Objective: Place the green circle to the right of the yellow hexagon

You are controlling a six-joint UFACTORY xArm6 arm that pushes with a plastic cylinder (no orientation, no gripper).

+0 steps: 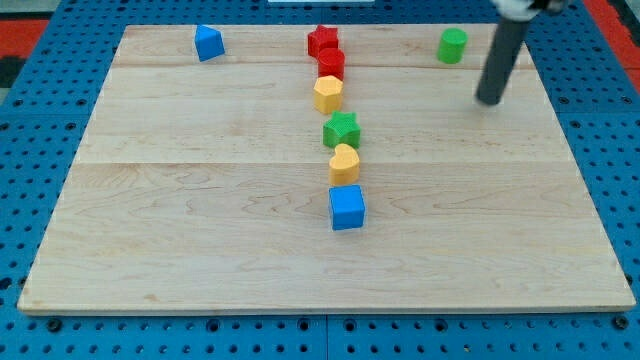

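Nearest the view's bottom, blue cube (347,207), then yellow heart (344,163), green star (341,129), yellow hexagon (328,93). Green circle (452,45) sits top right, my tip (490,100) just beside it, apart. No fingers here.

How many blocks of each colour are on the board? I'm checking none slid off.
Blue: 2, pentagon-like block, cube
Red: 2, star, cylinder
Yellow: 2, hexagon, heart
Green: 2, circle, star
Total: 8
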